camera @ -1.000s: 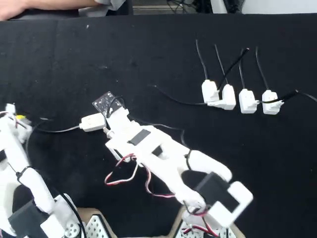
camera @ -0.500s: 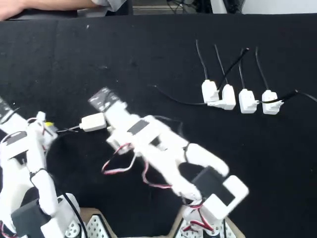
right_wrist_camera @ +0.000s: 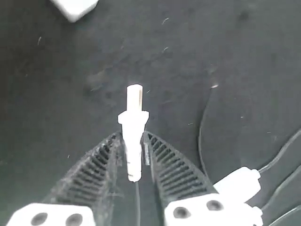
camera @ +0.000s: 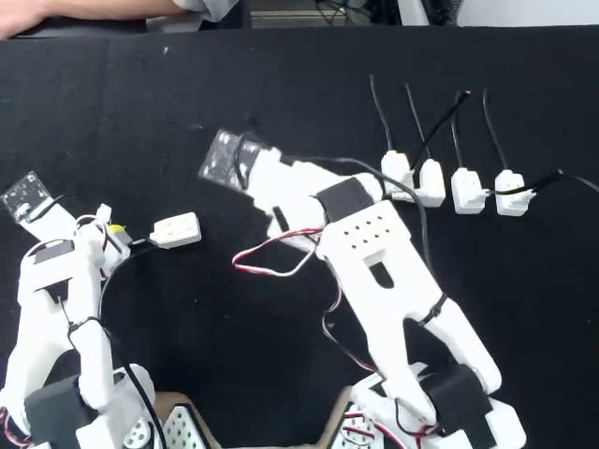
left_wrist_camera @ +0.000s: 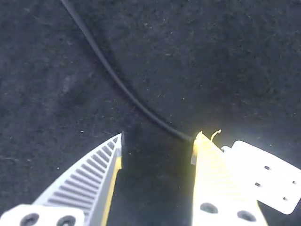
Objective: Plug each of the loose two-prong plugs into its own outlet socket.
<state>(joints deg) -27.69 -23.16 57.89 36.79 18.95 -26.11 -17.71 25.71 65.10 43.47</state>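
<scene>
My right gripper (right_wrist_camera: pixel 132 136) is shut on a white two-prong plug (right_wrist_camera: pixel 133 123), whose prongs stick out ahead of the fingers above the black cloth. A loose white socket (camera: pixel 177 229) on a black cable lies left of the table's middle, apart from the plug; its corner (right_wrist_camera: pixel 73 7) shows far ahead in the right wrist view. My left gripper (left_wrist_camera: pixel 158 139) stands open just left of that socket (left_wrist_camera: pixel 263 176), its fingers straddling the socket's cable (left_wrist_camera: pixel 117 80). From above, the left gripper (camera: pixel 110 232) sits close beside the socket.
Several white sockets with plugs and black leads stand in a row at the back right (camera: pixel 454 185). The right arm (camera: pixel 374 253) stretches diagonally across the middle. Red and white servo wires (camera: pixel 271 253) hang under it. A person's arm (camera: pixel 84 9) rests at the far edge.
The right arm swung away from the loose socket toward the back right, carrying the plug. The left arm moved right, bringing its gripper up to the socket's cable. The socket shifted slightly.
</scene>
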